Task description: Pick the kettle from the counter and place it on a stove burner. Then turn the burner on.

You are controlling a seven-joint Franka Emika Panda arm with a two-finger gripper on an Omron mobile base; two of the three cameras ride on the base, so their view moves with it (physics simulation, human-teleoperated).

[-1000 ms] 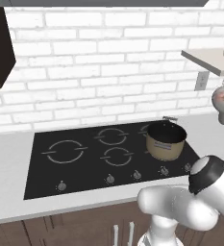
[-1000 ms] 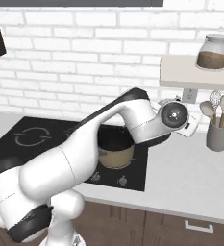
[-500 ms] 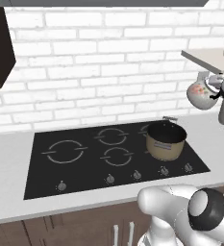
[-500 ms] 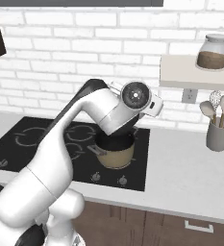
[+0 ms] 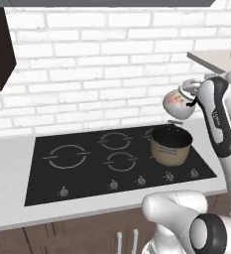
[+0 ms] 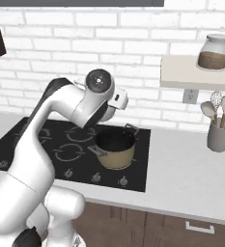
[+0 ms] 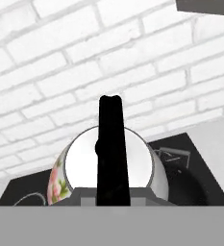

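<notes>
1. Gripper (image 5: 192, 96) is up in the air above the right end of the stove (image 5: 82, 181), clamped on the thin black handle of the kettle (image 5: 178, 103), so the kettle hangs clear of everything.
2. From the left base view the kettle sits above and just behind the tan pot (image 5: 170, 145), close to the brick wall (image 5: 102, 74). In the hand view the kettle's round white body (image 7: 84, 163) fills the lower middle, with the black handle running straight up across it and a flowered patch low on its left side.
3. By my reading the carrying step is in hand: the kettle is off the counter (image 5: 10, 183) and has not been set down.
4. Next, I would say, the arm has to pass the pot, which covers the right front burner, and come down over a free ring. The small front-middle burner (image 5: 121, 161) looks open, as does the wide left one (image 5: 67, 156).
5. After that comes releasing the handle and going to the row of knobs (image 5: 113, 185) along the front edge; which knob serves which ring I cannot tell from here.
6. In the right base view the arm's own elbow and wrist (image 6: 97, 99) stand in front of the kettle, so little of it can be made out there.
7. Fingertips themselves are hard to make out in any view; the grasp is judged from the kettle hanging at the hand.
8. Exactly how high the kettle is above the pot is not clear.
</notes>
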